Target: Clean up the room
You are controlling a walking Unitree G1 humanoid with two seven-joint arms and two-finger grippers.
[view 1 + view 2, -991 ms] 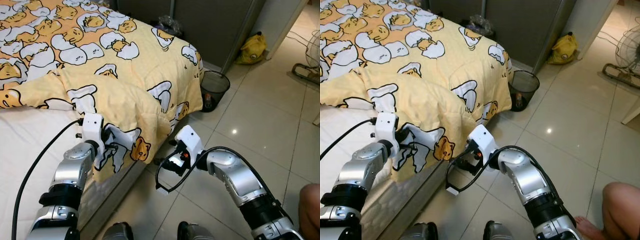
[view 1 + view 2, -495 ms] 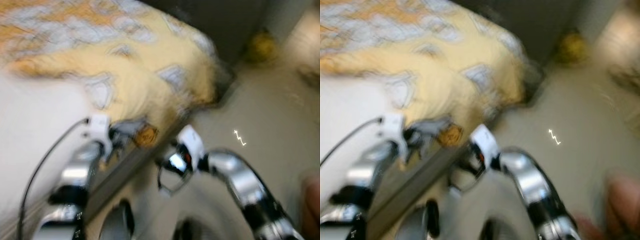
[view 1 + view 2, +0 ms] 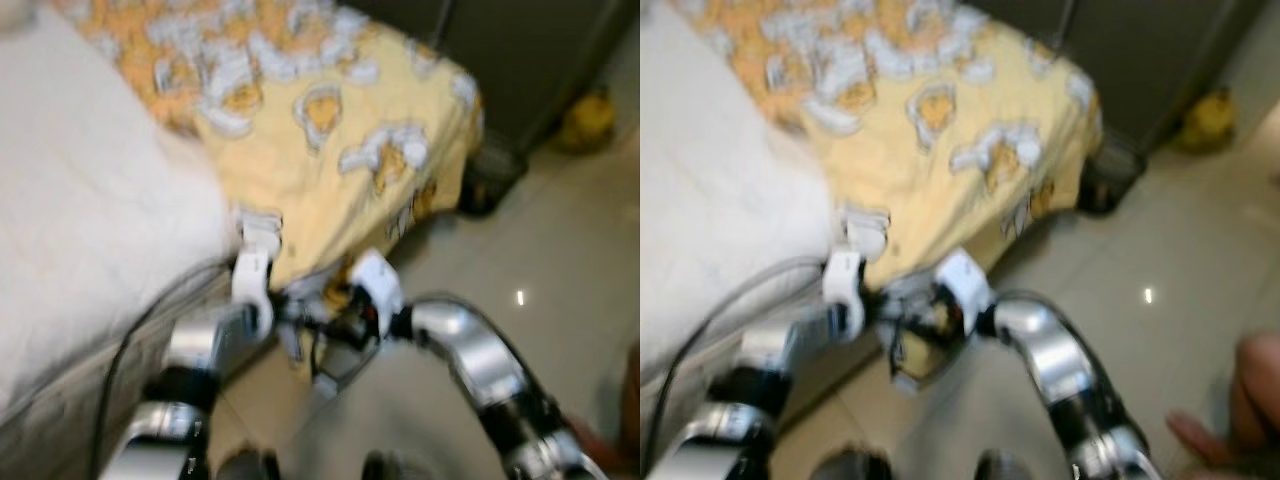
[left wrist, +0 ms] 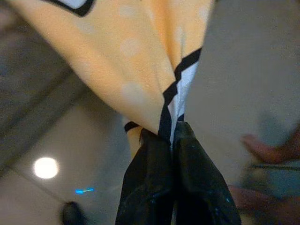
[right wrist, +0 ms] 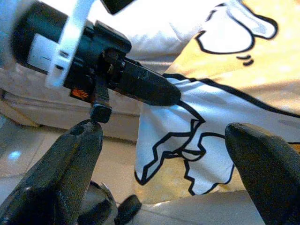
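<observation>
1. I have one yellow egg-print blanket (image 3: 330, 130) across the far end of the bed, its near corner hanging off the edge.
2. My left gripper (image 4: 171, 140) is clamped on that corner; my right gripper (image 5: 159, 154), fingers spread wide, sits just beside it.
3. Risk: the thin pinch may slip if I tug, and the head views are blurred.
4. One white mattress (image 3: 90, 230), one dark bin (image 3: 490, 180) far right.

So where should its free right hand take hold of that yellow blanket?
Probably on the hanging edge, beside the corner that the left hand has pinched shut. The right hand is open and faces that draped corner of the blanket from the floor side. The cloth hangs free of the bed there, so both fingers could close around it.
</observation>
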